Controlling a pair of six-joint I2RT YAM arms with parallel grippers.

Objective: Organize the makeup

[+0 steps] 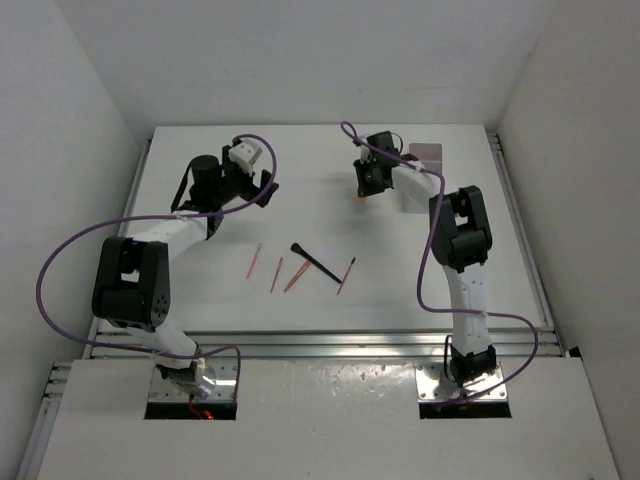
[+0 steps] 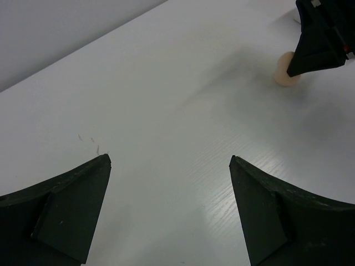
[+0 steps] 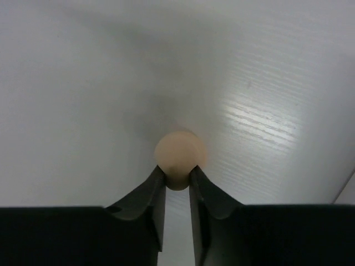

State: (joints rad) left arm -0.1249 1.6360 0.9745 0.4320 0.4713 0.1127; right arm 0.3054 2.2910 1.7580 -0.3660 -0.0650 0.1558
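Right gripper (image 3: pixel 177 176) was clamped on a beige sponge (image 3: pixel 179 151), pinched at its very tip, far side of the tabletop (image 1: pixel 200 290). Left gripper (image 2: pixel 170 160) stood wide apart, holding nothing, sponge off to its front right.

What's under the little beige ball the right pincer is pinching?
Only bare white table shows under the sponge. Its near end is hidden between the fingers of the right pincer, so that part cannot be seen.
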